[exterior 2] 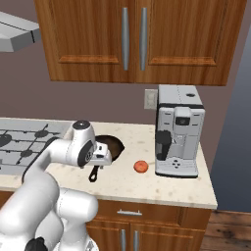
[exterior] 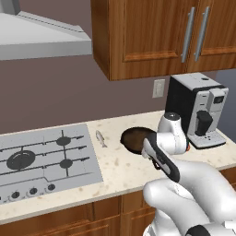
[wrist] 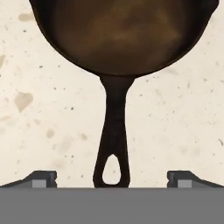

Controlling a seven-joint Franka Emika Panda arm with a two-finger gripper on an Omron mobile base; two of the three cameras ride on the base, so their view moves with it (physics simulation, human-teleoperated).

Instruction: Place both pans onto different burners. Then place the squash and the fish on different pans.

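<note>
While the arm bends forward and down over the counter [exterior 2: 162, 188], the gripper [wrist: 112, 178] hangs with fingers wide open, one on each side of the skillet [wrist: 122, 35] handle's looped end, holding nothing. Beyond, squash [exterior 2: 140, 166] sits beside the coffee machine [exterior 2: 177, 137]; fish [exterior: 100, 138] lies near the cooktop [exterior: 46, 159].

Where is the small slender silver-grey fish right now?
In the left base view the silver-grey fish lies on the beige speckled counter, between the silver-grey cooktop's right edge and the rusty brown-black skillet.
</note>
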